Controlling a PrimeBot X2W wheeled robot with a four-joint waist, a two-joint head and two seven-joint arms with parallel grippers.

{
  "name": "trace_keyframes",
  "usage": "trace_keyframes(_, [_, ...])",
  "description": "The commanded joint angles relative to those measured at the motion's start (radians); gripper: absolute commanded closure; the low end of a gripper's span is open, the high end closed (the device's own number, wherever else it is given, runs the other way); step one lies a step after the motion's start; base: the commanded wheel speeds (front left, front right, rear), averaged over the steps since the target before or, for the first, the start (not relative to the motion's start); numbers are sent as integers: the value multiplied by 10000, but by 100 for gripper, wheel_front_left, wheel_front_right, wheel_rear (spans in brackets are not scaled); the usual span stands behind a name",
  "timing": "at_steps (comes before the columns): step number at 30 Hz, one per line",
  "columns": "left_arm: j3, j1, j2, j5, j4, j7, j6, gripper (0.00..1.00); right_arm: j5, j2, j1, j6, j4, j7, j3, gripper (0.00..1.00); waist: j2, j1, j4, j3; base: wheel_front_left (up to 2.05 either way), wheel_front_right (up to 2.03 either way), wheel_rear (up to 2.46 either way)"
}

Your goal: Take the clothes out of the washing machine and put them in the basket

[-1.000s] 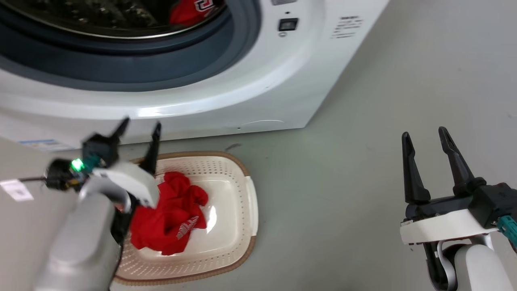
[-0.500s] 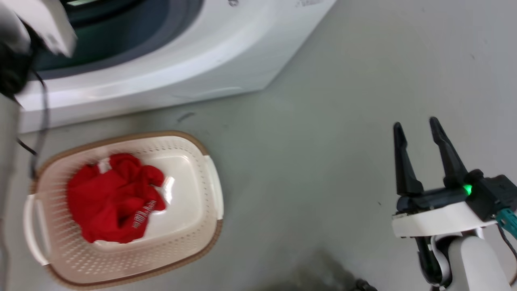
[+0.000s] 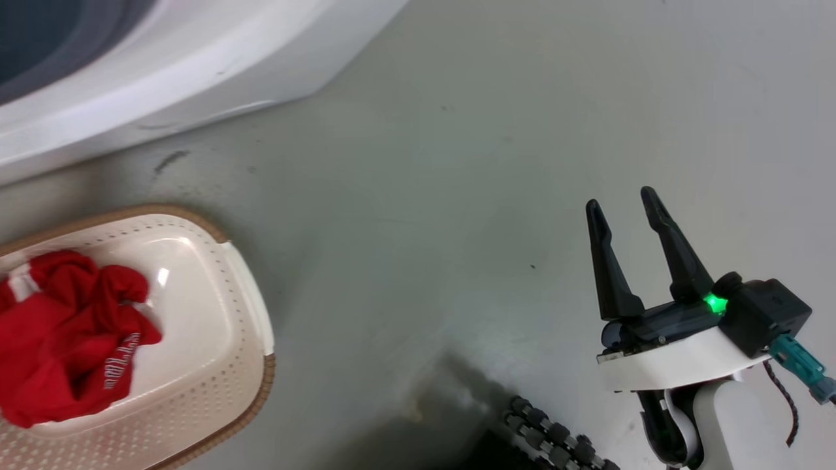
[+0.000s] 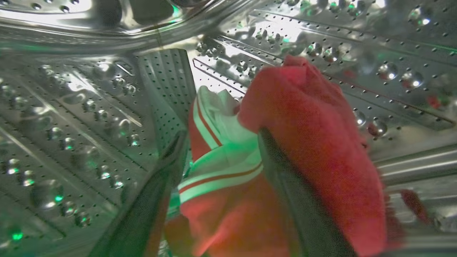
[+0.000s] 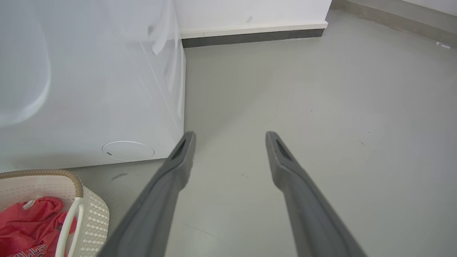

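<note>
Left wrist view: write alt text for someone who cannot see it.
The left gripper, its two dark fingers spread apart, straddles a crumpled bright red fabric garment with white stripes inside the perforated shiny steel drum of a washing machine.

The left gripper (image 4: 222, 135) has gone from above the basket (image 3: 251, 365) into the steel drum (image 4: 89, 107), its fingers (image 4: 292, 200) now astride a red garment (image 4: 314, 142); the head camera has swung right.

You're looking at a smooth grey floor (image 3: 457, 163), evenly lit, with one dark scuff (image 3: 171, 160); a white wall (image 5: 250, 12) stands above what may be a dark skirting strip (image 5: 257, 36).
</note>
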Motion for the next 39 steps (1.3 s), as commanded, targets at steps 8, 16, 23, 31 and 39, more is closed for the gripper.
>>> trace_keyframes(8, [-384, -844, -219, 78, 855, 1056, 13, 0, 146, 23, 77, -9, -118, -24, 213, 0, 0, -1, -340, 531, 0, 0, 0])
trace_keyframes(16, [-859, -916, -301, 28, 1365, 1641, -117, 100, 146, 22, -105, -10, -139, -24, 193, 0, 0, -1, -267, 653, 0, 0, 0])
trace_keyframes(23, [-966, -1052, -100, -47, 1216, 1015, -162, 100, 114, 22, -279, -9, -69, -24, 212, 0, 0, -1, -232, 620, 0, 0, 0])
trace_keyframes(31, [-979, -910, -173, 127, 1186, -921, -149, 100, -149, 20, -467, -9, -2, -24, -86, 0, 0, -1, 219, 66, 0, 0, 0])
trace_keyframes(39, [-1167, 18, -563, -64, 1618, -2991, -185, 100, -737, 19, -369, -9, 61, -24, -592, 0, 0, -1, 1035, -1036, 0, 0, 0])
